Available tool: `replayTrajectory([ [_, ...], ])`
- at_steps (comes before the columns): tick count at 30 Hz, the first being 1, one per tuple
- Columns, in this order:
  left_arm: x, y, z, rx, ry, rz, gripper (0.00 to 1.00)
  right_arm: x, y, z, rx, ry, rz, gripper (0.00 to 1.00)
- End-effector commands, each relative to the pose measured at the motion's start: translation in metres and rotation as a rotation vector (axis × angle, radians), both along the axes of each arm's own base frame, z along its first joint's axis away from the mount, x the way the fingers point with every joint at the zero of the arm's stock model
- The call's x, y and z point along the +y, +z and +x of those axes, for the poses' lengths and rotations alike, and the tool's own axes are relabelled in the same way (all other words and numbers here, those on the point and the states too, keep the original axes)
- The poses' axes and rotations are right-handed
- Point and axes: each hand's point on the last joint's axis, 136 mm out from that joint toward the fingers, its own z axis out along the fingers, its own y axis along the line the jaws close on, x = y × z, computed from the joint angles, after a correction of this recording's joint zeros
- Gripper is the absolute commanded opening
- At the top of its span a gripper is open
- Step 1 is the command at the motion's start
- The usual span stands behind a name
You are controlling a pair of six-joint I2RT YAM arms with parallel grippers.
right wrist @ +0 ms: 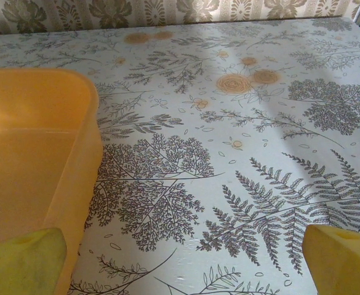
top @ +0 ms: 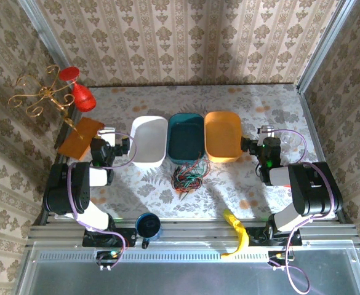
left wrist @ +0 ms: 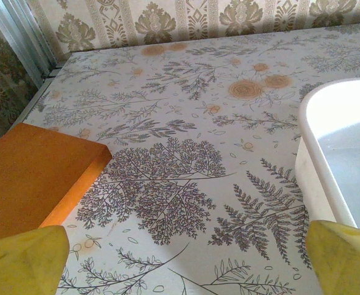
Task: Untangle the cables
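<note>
The cables (top: 189,175), thin red, black and green wires, lie in one tangled heap on the patterned table just in front of the teal tub (top: 186,136). My left gripper (top: 112,141) hovers left of the white tub (top: 149,141), well away from the heap. In the left wrist view the left gripper (left wrist: 186,264) is open, its yellow fingertips (left wrist: 26,261) wide apart over bare tablecloth. My right gripper (top: 261,140) sits right of the orange tub (top: 223,135). Seen from the right wrist, this gripper (right wrist: 183,264) is open with nothing between its fingers.
An orange board (top: 81,136) (left wrist: 26,178) lies left of the left gripper. The white tub's rim (left wrist: 318,153) and the orange tub's wall (right wrist: 75,160) are close beside the fingers. A gold stand with red glasses (top: 75,89), a dark mug (top: 148,226) and a banana (top: 236,230) stand around.
</note>
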Motion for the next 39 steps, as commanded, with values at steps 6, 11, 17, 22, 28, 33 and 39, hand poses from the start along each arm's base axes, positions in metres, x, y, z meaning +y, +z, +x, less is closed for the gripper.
replayTrajectory([
  [6, -0.001, 0.000, -0.003, 0.006, -0.004, 0.024, 1.00, 0.001, 0.011, 0.004, -0.023, 0.009, -0.006, 1.00],
  [11, 0.004, 0.000, -0.003, 0.009, 0.017, 0.016, 1.00, 0.000, 0.010, 0.004, -0.022, 0.027, 0.017, 1.00],
  [17, 0.006, 0.021, 0.001, 0.062, 0.043, 0.020, 1.00, -0.031, 0.032, 0.005, 0.168, -0.172, 0.055, 1.00],
  [22, 0.030, 0.072, -0.013, 0.003, 0.272, 0.005, 1.00, -0.032, 0.080, 0.000, 0.255, -0.304, 0.136, 0.79],
  [28, 0.003, 0.091, -0.045, 0.075, 0.332, -0.018, 1.00, 0.071, 0.099, -0.048, 0.295, -0.047, 0.167, 0.81],
  [33, -0.114, 0.074, -0.086, 0.182, 0.037, 0.038, 1.00, 0.173, 0.084, -0.115, 0.471, 0.364, 0.182, 0.80],
  [39, -0.237, 0.049, -0.144, 0.243, -0.260, 0.055, 1.00, 0.220, 0.042, -0.168, 0.770, 0.572, 0.200, 0.74],
])
